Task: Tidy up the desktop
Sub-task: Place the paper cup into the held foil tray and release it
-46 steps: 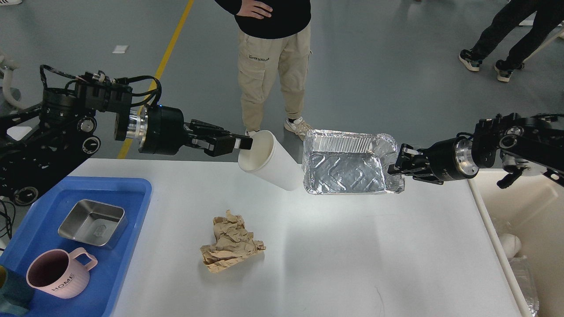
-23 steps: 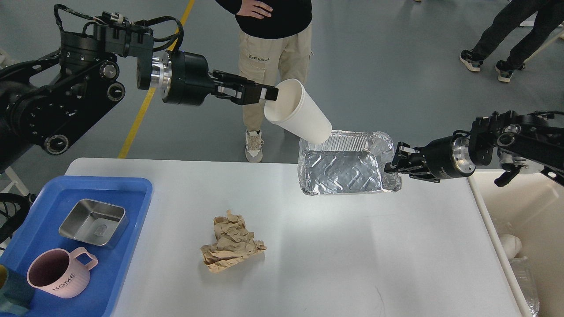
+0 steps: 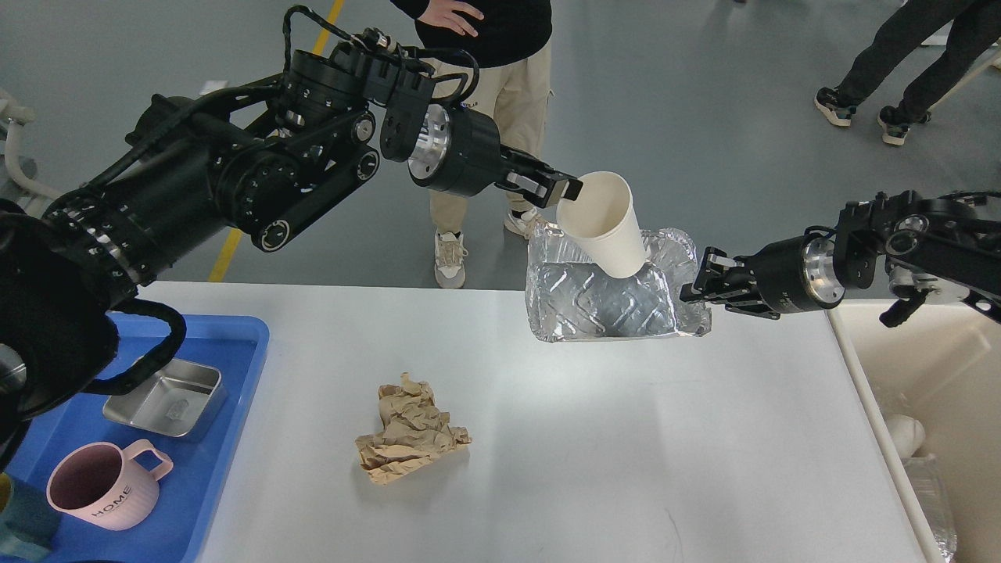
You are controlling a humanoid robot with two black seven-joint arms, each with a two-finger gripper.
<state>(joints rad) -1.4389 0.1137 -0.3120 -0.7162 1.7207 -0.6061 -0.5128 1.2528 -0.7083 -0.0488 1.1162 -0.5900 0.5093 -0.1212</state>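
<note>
The white desktop [image 3: 586, 438] fills the lower middle of the head view. My left gripper [image 3: 565, 191] is shut on the rim of a white paper cup [image 3: 606, 227] and holds it tilted, its base still above the crinkled foil tray [image 3: 602, 305]. My right gripper [image 3: 696, 285] is shut on the right rim of the foil tray and holds it tilted above the far edge of the desktop. A crumpled ball of brown paper [image 3: 410, 434] lies on the desktop, left of the middle.
A blue plastic tray [image 3: 211, 469] at the left holds a steel box [image 3: 166, 397] and a pink mug [image 3: 102, 485]. A cream bin [image 3: 938, 407] stands at the right edge. A person [image 3: 477, 94] stands behind the table; another is at the top right.
My left arm has swung right and brought the cup from tilted over the tray's left rim to less tilted above the middle of the tray. The right gripper and tray barely moved.
</note>
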